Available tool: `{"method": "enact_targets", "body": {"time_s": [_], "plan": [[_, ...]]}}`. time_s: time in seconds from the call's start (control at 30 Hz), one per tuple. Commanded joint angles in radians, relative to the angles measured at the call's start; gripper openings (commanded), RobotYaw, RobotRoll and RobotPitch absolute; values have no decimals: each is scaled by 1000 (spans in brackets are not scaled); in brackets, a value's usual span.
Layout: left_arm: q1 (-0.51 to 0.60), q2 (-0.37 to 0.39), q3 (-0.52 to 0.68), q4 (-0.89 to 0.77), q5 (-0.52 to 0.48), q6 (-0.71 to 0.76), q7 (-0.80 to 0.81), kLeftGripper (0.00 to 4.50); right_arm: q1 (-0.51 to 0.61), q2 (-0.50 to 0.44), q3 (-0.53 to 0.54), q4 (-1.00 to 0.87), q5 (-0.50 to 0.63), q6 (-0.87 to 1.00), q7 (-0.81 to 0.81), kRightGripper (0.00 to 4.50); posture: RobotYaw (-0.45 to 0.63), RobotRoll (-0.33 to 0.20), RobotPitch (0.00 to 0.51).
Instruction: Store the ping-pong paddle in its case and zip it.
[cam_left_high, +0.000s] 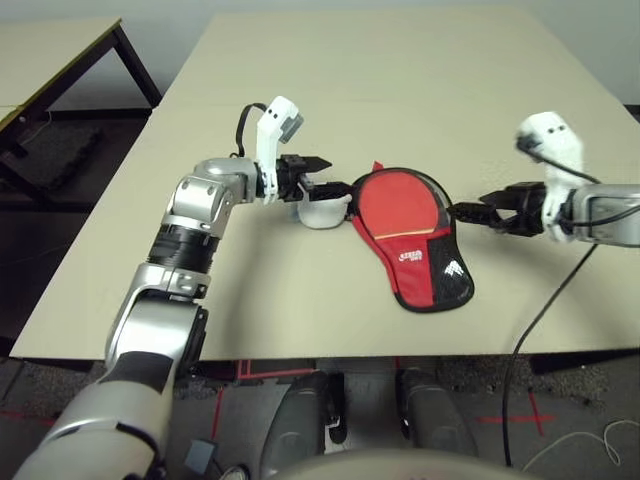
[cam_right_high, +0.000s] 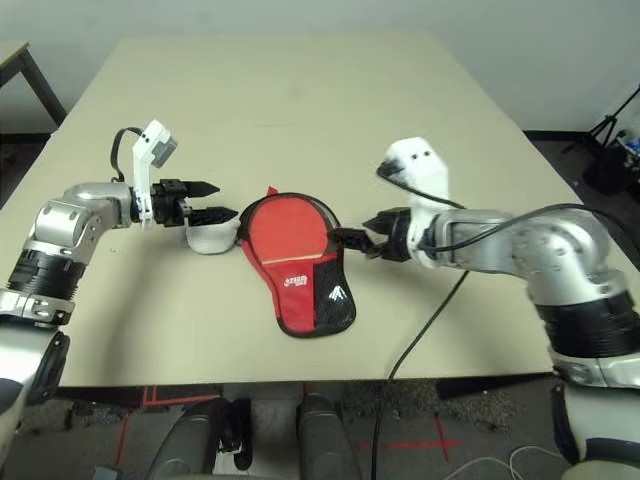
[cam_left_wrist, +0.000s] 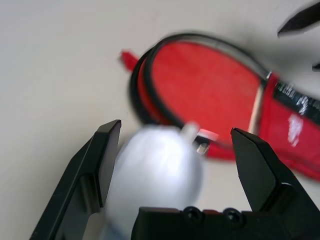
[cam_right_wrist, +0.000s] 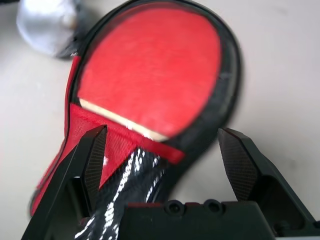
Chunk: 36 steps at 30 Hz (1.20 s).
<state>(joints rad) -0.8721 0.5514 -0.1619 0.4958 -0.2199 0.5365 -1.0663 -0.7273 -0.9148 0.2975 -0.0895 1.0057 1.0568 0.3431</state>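
On the table the paddle lies in the case; left gripper and right gripper gape wide, holding nothing.

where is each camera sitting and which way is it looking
Left eye view: on the head, looking down over the table; both silver forearms show.
Right eye view: same head, same scene.
Left wrist view: along the open left claw at the white fluffy ball and the case.
Right wrist view: along the open right claw at the case holding the ping-pong paddle.
Both wrist views share the case and ball.
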Motion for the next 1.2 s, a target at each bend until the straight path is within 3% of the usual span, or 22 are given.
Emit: {"method": "enact_targets", "body": {"time_s": [0.03,0.2,0.4,0.67,1.07,1.2], "plan": [[-21,17,-22,58,57,-73,-19,4500,-40,71,60,50,-163,-58,115,4471,-72,0,106],[-32,19,-46,115,122,-152,-31,4500,-82,146,112,113,-328,-67,240,4471,-64,0,106],[-27,3,-80,162,189,-232,-31,4500,-88,184,130,125,-444,-45,342,4471,-55,0,107],[-30,-60,-106,245,242,-312,-45,4500,-75,193,152,117,-549,23,412,4471,-57,0,108],[-1,-89,-144,195,242,-258,-178,4500,-53,264,168,99,-643,-13,490,4471,-51,0,114],[17,-76,-137,151,234,-227,-192,3638,-51,307,172,130,-680,-44,491,4500,-39,0,114]]}}
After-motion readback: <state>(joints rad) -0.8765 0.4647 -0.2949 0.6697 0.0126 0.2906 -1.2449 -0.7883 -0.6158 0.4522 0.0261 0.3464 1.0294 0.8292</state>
